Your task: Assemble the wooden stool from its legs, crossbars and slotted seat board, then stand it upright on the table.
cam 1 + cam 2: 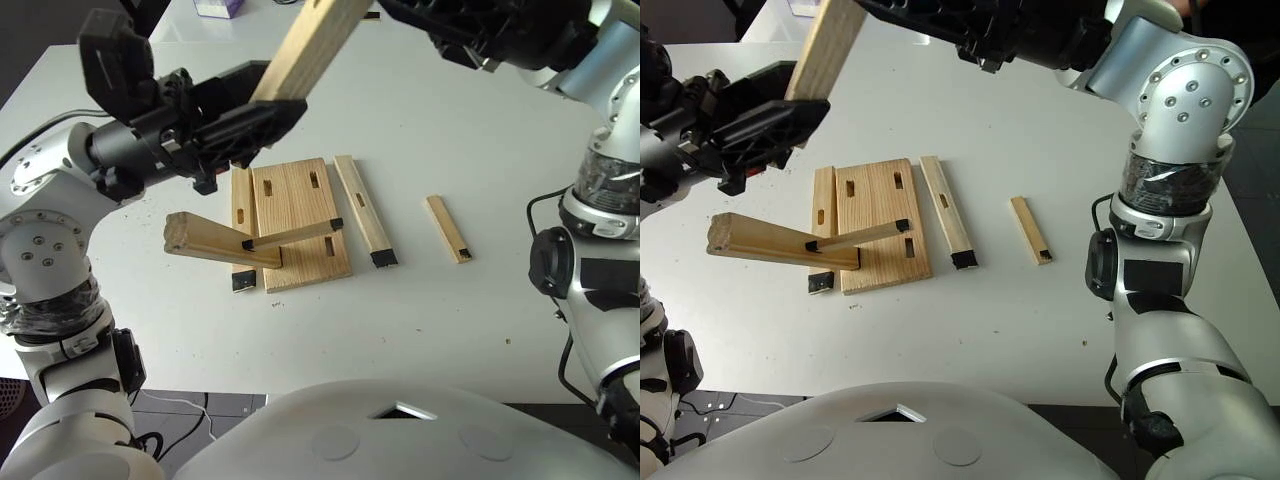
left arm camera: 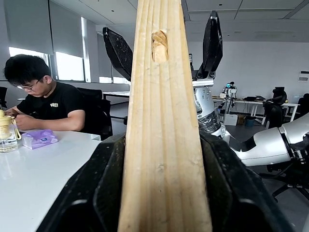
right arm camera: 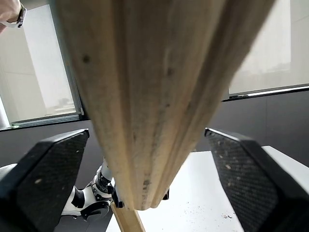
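Observation:
A wooden leg (image 1: 312, 48) slants up over the table, its lower end clamped in my left gripper (image 1: 262, 108), whose black fingers (image 2: 104, 183) press on both sides of it. My right gripper (image 3: 147, 133) straddles the leg's upper part. It is open, and both pads (image 3: 46, 179) stand clear of the wood. The slotted seat board (image 1: 300, 200) lies flat on the table. Upright in its near left slot stands another leg (image 1: 205, 238) with a crossbar (image 1: 295, 235) plugged into it. Two more legs lie along the board's left side (image 1: 243, 205) and right side (image 1: 365, 210). A short crossbar (image 1: 448, 230) lies farther right.
Bare white table (image 1: 420, 330) stretches in front of the parts and to their right. A person sits at a far desk with a purple box (image 2: 39, 139), apart from the work.

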